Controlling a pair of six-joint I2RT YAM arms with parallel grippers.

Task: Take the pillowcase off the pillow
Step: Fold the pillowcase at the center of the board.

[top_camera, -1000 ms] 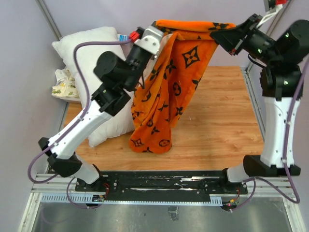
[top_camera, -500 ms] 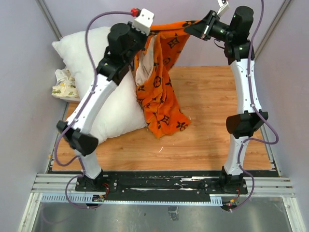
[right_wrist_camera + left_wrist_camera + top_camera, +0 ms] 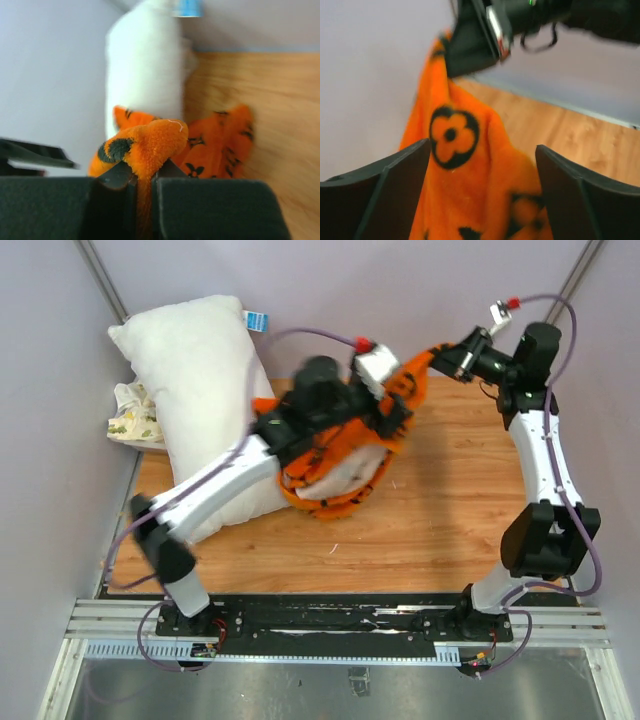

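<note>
Dropped from its raised pose, the left arm (image 3: 225, 485) now reaches across, still high above the middle of the surface (image 3: 450, 500). The left claw (image 3: 482, 146) is spread wide and grips nothing. The right claw (image 3: 142, 172), extended toward the back, pinches a fold of the pillowcase (image 3: 345, 502), which trails down to a heap beside the bare pillow (image 3: 195, 370).

Crumpled white cloth (image 3: 128, 418), wooden table (image 3: 450, 502)

Lab test cell: plain grey partition walls (image 3: 400, 280), aluminium rail frame (image 3: 560, 632), wooden tabletop (image 3: 450, 510).
</note>
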